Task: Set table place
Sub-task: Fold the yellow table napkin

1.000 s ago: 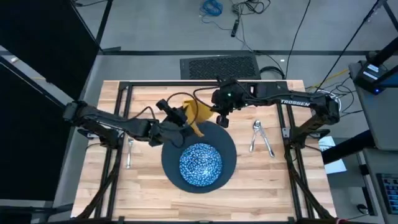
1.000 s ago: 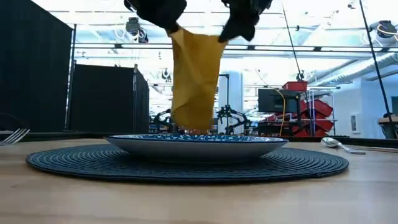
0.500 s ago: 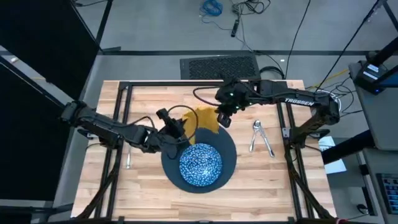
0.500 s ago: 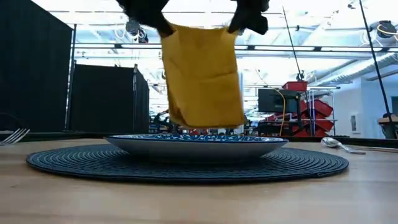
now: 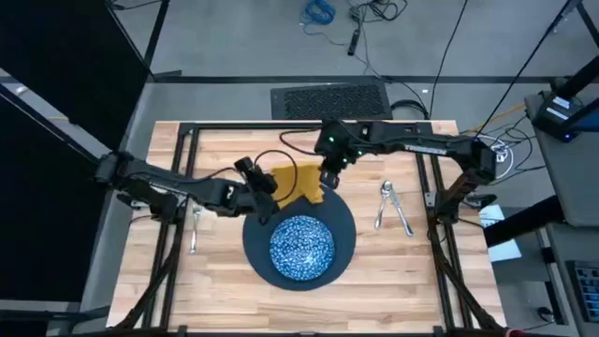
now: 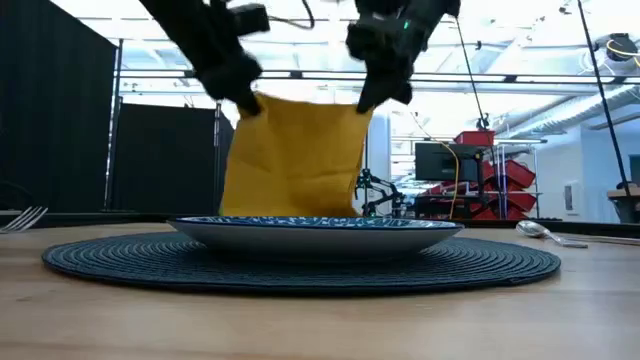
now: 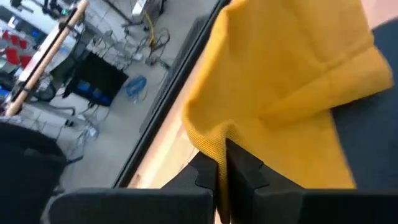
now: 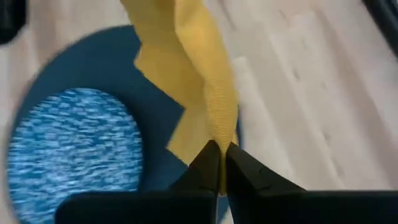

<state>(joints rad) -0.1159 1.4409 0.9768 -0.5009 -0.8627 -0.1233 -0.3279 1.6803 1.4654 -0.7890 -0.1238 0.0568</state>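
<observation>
High view: both grippers' fingers pinch the yellow napkin (image 5: 294,182) above the table (image 5: 225,290).

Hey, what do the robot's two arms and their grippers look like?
Both arms are slim, dark and jointed, with black cables looping near the wrists. The right arm carries white lettering and a small green light. The left gripper and right gripper have flat black fingers.
</observation>
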